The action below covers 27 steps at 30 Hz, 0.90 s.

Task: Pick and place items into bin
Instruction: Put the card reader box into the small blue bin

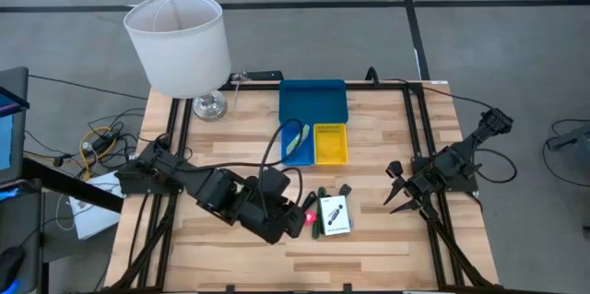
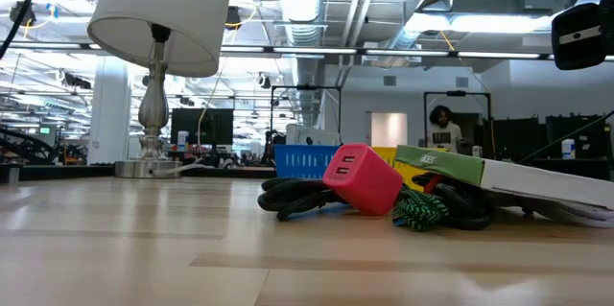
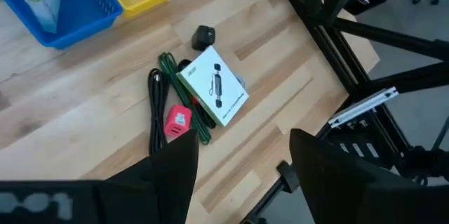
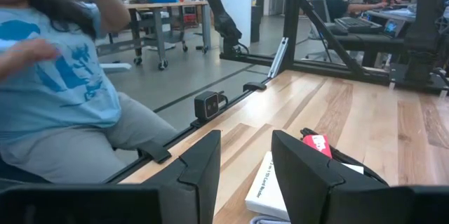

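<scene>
- Our left pincer (image 1: 297,220) hangs well above the table (image 1: 369,248), its fingers spread apart and holding nothing, just beside the cluster of loose items.
- That cluster lies near the table's front middle: the white card (image 3: 214,85) with black print rests on the bundled black and green cables (image 3: 158,104), the small red piece (image 3: 177,121) touches them, and a small black piece (image 3: 203,36) sits just apart.
- One pale green strip (image 1: 296,139) already lies in the small blue tray (image 1: 297,144), next to the yellow tray (image 1: 331,144) and in front of the wide blue tray (image 1: 313,100).
- Our right pincer (image 1: 398,193) waits near the table's right side, fingers apart and empty.
- We judge the pile risky: the items overlap, so closing on the red piece could snag a cable or drag the card along.
- A poor grip might drop an item short of the trays.
- The lamp (image 1: 180,45) stands near the wide tray's left corner; a wide swing could knock it.
- The card's box edge seems to read "acer" in the low view; we cannot read the card's small print.
</scene>
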Each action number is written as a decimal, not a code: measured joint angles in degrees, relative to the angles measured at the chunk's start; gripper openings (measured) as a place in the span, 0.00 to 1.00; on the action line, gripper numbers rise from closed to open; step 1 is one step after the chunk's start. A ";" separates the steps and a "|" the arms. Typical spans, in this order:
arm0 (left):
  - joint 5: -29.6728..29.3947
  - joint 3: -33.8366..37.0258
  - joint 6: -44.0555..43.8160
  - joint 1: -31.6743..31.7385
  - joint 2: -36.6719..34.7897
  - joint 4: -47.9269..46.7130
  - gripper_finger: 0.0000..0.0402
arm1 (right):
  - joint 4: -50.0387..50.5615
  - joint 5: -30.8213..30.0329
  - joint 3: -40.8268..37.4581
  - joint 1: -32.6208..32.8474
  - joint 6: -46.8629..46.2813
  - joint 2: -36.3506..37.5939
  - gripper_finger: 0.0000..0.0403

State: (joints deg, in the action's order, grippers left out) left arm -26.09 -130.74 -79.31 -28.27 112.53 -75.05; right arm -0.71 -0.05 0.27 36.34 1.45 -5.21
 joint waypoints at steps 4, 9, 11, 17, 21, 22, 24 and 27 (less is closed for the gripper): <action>-1.06 0.00 1.98 1.49 0.11 -0.25 0.53 | 0.02 0.02 0.00 -0.02 0.00 0.00 0.31; -3.11 0.00 23.73 5.00 0.11 -1.30 0.53 | 0.00 0.02 0.00 -0.02 0.00 0.00 0.31; -2.02 0.81 30.57 5.61 0.03 -3.39 0.53 | 0.02 0.02 0.02 0.00 0.00 0.00 0.31; -2.90 1.62 39.64 1.37 0.09 -6.09 0.53 | 0.00 0.02 0.00 -0.01 0.00 -0.01 0.31; -2.02 1.64 50.33 -5.02 0.04 -1.35 0.53 | 0.00 0.00 0.02 0.00 0.00 -0.02 0.31; -1.69 1.64 52.94 -6.60 -0.13 -0.17 0.53 | 0.00 0.00 0.02 0.00 0.00 -0.02 0.31; -0.97 1.62 57.85 -9.04 -0.35 2.74 0.53 | 0.00 0.01 0.00 -0.01 0.00 -0.02 0.31; 5.74 1.62 65.56 -11.18 -0.39 6.83 0.53 | 0.00 0.02 0.00 -0.02 0.00 -0.02 0.31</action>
State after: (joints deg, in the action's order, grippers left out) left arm -20.34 -129.12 -13.75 -39.45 112.14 -68.21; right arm -0.71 -0.03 0.27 36.32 1.45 -5.23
